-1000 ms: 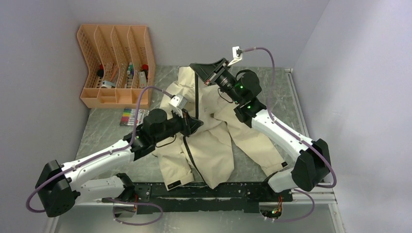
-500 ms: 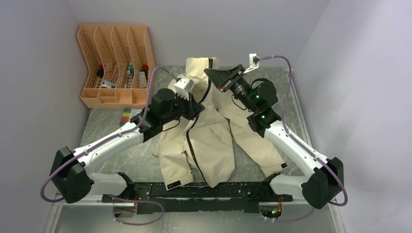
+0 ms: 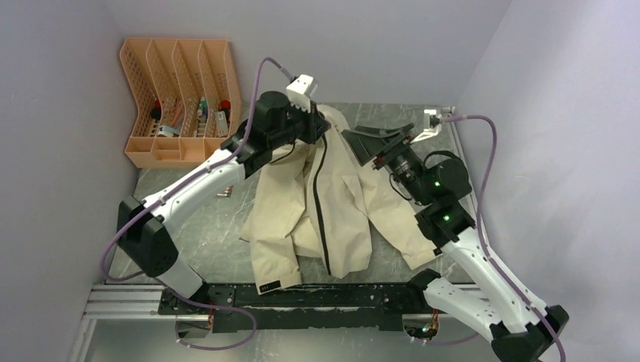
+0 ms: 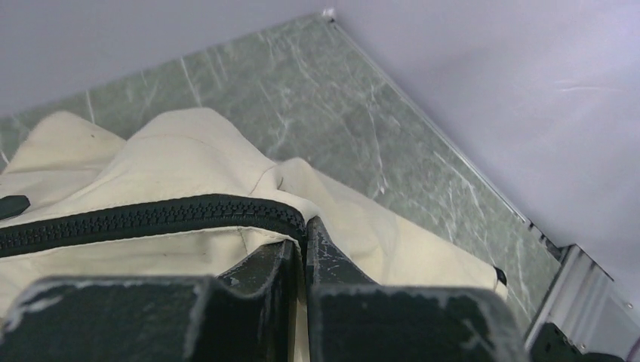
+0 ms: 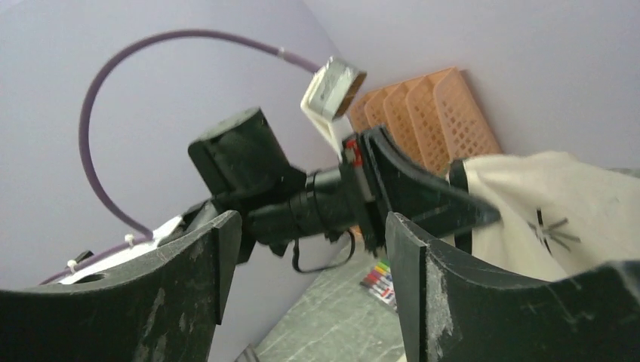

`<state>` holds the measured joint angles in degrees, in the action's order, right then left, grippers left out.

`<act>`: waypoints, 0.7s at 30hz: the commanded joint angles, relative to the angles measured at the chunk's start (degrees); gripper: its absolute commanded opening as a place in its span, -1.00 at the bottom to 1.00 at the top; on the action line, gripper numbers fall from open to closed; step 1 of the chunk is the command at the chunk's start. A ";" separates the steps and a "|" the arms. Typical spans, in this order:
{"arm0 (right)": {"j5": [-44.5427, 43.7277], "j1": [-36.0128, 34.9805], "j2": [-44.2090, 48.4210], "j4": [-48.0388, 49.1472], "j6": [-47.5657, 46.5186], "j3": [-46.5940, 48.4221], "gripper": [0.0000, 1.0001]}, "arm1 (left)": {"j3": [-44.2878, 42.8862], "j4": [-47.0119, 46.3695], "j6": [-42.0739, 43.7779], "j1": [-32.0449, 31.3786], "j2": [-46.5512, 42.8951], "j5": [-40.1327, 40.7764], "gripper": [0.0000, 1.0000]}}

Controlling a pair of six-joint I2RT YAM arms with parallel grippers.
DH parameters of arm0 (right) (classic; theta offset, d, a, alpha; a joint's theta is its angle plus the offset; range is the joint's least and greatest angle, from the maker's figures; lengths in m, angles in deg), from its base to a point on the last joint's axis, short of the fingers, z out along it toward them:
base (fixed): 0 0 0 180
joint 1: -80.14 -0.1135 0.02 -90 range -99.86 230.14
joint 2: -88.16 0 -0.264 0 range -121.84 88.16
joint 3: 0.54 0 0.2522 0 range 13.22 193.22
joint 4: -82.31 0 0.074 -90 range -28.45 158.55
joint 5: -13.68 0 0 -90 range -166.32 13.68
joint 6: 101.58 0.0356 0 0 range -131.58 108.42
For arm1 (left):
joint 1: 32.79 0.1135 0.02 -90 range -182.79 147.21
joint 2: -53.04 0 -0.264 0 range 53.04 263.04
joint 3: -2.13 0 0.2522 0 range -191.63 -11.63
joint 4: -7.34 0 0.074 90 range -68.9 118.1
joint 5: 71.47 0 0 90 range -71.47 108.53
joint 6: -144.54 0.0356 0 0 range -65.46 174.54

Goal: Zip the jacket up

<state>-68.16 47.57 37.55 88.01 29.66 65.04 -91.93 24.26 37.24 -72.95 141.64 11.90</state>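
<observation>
Left tool (image 4: 306,230) is pinching the zipper (image 4: 151,217) top at the collar of the jacket (image 3: 340,226), whose upper part is hanging from it off the table. Right tool (image 5: 309,226) is hanging spread beside it, gripping nothing. Probably finishing: lifting the fabric by the collar.

Pale lilac walls (image 3: 60,113), green marbled tabletop (image 3: 215,249), orange file rack (image 3: 177,83)

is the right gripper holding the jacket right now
No, in the right wrist view the right gripper has its jaws wide apart with nothing gripped between them, and the jacket sits beyond them.
</observation>
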 commanded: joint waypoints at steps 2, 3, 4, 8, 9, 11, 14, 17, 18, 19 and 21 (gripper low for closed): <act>-5.19 0.14 6.33 -12.51 -5.65 -1.23 0.50 | -15.29 -2.50 6.25 1.07 6.55 -0.79 -0.84; -5.72 0.14 7.52 -13.83 -6.24 -1.42 0.51 | -18.23 -1.54 6.92 1.44 8.28 -0.76 -0.84; -6.46 0.10 8.57 -15.42 -6.71 -1.40 0.51 | -21.25 -0.78 7.52 1.91 10.04 -0.89 -0.84; -8.03 0.09 12.81 -18.84 -8.49 -1.85 0.53 | -35.37 2.73 9.05 4.02 17.68 -2.38 -0.84; -9.03 0.11 13.66 -19.16 -8.75 -2.01 0.53 | -39.23 4.44 9.30 4.34 19.55 -2.82 -0.84; -9.98 0.09 14.86 -21.24 -9.71 -2.14 0.54 | -46.29 6.03 9.79 4.75 22.74 -3.74 -0.84; -10.94 0.10 15.53 -22.62 -10.93 -2.68 0.54 | -49.92 4.81 10.20 5.45 24.60 -4.90 -0.84; -10.94 0.10 15.01 -23.15 -11.92 -3.02 0.54 | -44.17 2.71 8.30 6.49 23.51 -5.54 -0.84; -10.35 0.11 14.67 -22.92 -12.42 -3.11 0.54 | -40.98 1.93 7.46 6.76 22.74 -6.12 -0.84; -9.80 0.14 14.49 -22.42 -13.13 -3.25 0.55 | -37.73 1.20 6.84 6.86 21.82 -7.12 -0.84; -9.87 0.14 14.01 -21.98 -13.74 -3.59 0.56 | -30.31 0.19 5.72 6.85 19.35 -8.71 -0.65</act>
<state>-77.65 47.57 52.17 66.72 18.86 62.39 -131.20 30.05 45.00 -66.57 165.70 7.68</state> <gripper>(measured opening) 0.774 0.092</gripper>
